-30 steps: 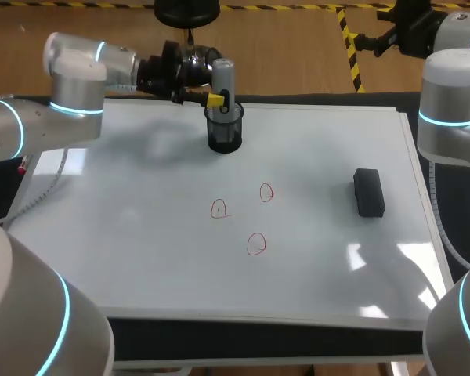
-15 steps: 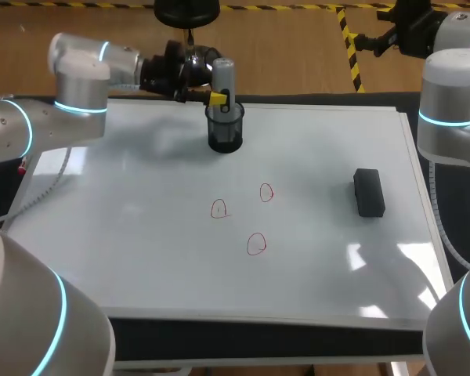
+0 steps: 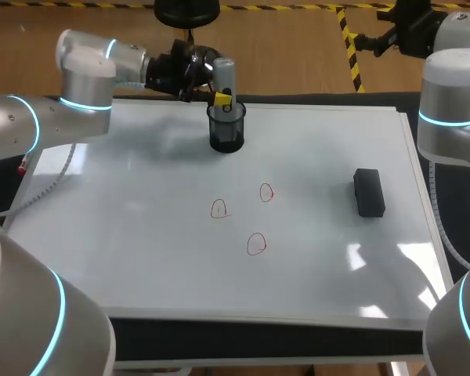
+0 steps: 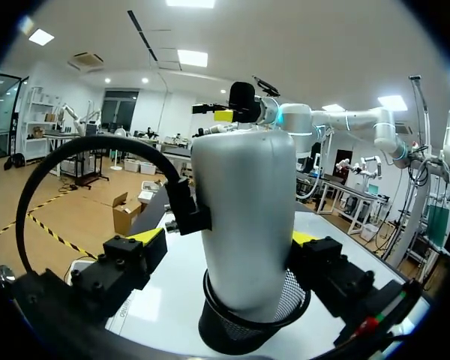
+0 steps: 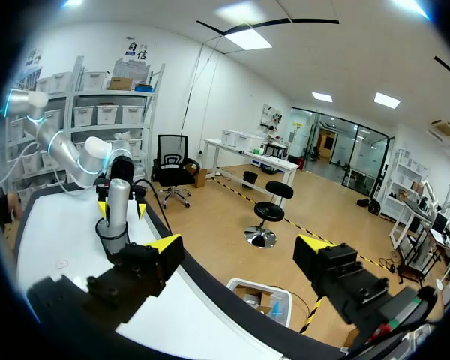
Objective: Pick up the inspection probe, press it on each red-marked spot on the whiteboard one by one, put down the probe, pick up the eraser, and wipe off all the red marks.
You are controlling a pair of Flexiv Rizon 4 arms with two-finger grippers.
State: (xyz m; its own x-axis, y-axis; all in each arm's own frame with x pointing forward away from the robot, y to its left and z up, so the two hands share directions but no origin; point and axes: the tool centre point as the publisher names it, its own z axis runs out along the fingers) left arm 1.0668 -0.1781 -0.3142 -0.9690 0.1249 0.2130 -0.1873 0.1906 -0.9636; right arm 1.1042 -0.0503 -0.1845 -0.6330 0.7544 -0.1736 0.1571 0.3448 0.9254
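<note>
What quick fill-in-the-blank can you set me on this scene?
The whiteboard carries ____ red marks.
The ____ gripper is at the probe, which stands in the black mesh cup.
In the head view, the eraser lies to the ____ of the marks.
Missing words: three; left; right.

Right gripper: black fingers, yellow tips, spread wide, nothing between. Flat white whiteboard under one finger, running ahead of it. Ahead of that finger, well apart: grey cylindrical probe upright in black mesh cup. Left gripper at probe's mid-height; silver left arm beyond.
</note>
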